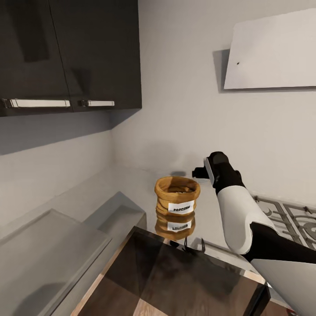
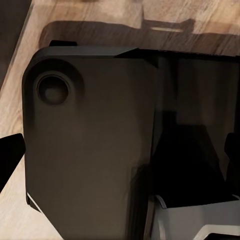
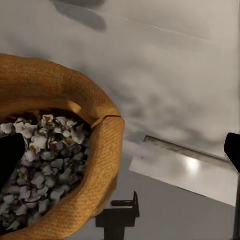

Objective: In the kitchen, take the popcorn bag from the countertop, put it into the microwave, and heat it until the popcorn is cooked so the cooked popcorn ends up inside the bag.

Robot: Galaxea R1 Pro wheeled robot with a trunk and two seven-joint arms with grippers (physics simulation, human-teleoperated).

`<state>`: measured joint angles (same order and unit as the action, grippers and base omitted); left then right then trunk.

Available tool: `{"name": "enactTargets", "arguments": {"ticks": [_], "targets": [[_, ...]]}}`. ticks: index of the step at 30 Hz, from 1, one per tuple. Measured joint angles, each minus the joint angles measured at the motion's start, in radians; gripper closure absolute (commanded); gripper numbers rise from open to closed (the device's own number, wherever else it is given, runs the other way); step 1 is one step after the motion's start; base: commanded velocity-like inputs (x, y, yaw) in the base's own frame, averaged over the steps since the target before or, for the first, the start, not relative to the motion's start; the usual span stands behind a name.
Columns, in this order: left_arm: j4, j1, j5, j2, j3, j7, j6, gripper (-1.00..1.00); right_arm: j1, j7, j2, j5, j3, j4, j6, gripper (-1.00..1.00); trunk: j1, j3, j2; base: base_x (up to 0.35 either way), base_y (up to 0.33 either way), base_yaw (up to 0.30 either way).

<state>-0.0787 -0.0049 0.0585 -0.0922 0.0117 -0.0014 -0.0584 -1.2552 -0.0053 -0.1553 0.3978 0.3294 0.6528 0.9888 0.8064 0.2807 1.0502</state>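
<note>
The popcorn bag (image 1: 177,196), a mustard-tan sack with a rolled rim and a white "POPCORN" label, stands upright on the glossy grey countertop (image 1: 131,184), which mirrors it. In the right wrist view the popcorn bag (image 3: 95,125) holds pale popcorn pieces. My right gripper (image 1: 199,172) hovers just right of the bag's rim. That right gripper (image 3: 120,155) is open, one dark fingertip over the bag's mouth and the other outside it. My left gripper (image 2: 120,155) is open, low beside my dark body over the wooden floor. The microwave is out of view.
Dark wall cabinets (image 1: 66,52) hang at the upper left. A flat white hood (image 1: 272,52) is on the wall above the steel gas hob (image 1: 285,215) to the bag's right. Grey stepped blocks (image 1: 66,237) lie left. A dark glossy panel (image 1: 175,281) fills the near foreground.
</note>
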Motion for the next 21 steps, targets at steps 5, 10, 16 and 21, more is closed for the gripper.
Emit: {"name": "enactTargets", "arguments": {"ticks": [5, 10, 16, 21], "targets": [[0.0, -0.001, 0.0, 0.0, 0.0, 0.0, 0.0, -1.0, 0.0, 0.003, 0.001, -0.001, 0.0, -0.006, -0.028, -1.0, 0.0, 0.0, 0.0, 0.0, -0.147, 0.0], [0.0, -0.001, 0.0, -0.001, 0.0, 0.0, 0.0, -1.0, 0.001, -0.006, 0.0, 0.005, 0.001, -0.009, -0.056, -1.0, 0.0, 0.0, 0.0, 0.0, -0.264, 0.0], [0.0, 0.0, 0.0, 0.0, 0.0, 0.0, 0.0, -1.0, 0.001, -0.007, -0.001, 0.004, -0.001, -0.011, -0.091, -1.0, 0.0, 0.0, 0.0, 0.0, -0.049, 0.196], [0.0, -0.001, 0.0, 0.0, 0.0, 0.0, 0.0, -1.0, 0.001, -0.008, -0.018, 0.003, 0.0, -0.012, -0.091, -1.0, 0.0, 0.0, 0.0, 0.0, -0.001, 0.273]]}}
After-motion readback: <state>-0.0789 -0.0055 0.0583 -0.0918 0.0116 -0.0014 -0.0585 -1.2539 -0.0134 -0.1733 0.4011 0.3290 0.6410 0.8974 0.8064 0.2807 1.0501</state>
